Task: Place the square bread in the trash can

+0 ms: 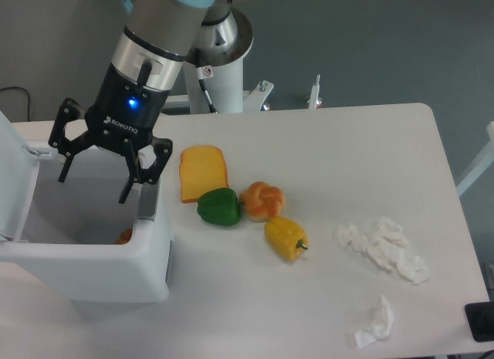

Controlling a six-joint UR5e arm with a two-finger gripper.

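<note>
The square bread (pixel 203 172) lies flat on the white table, an orange-yellow toast slice just right of the trash can. The trash can (pixel 147 266) is a big white bin at the left with its lid up; a bit of something orange shows low inside it. My gripper (pixel 93 179) hangs open over the bin's mouth, its black fingers (pixel 131 186) spread wide with nothing between them. It is about a hand's width left of the bread and not touching it.
A green pepper (pixel 218 206), a round knotted bun (pixel 262 201) and a yellow pepper (pixel 286 237) sit in a cluster below and right of the bread. Crumpled white tissues (pixel 384 248) (pixel 374 321) lie at the right front.
</note>
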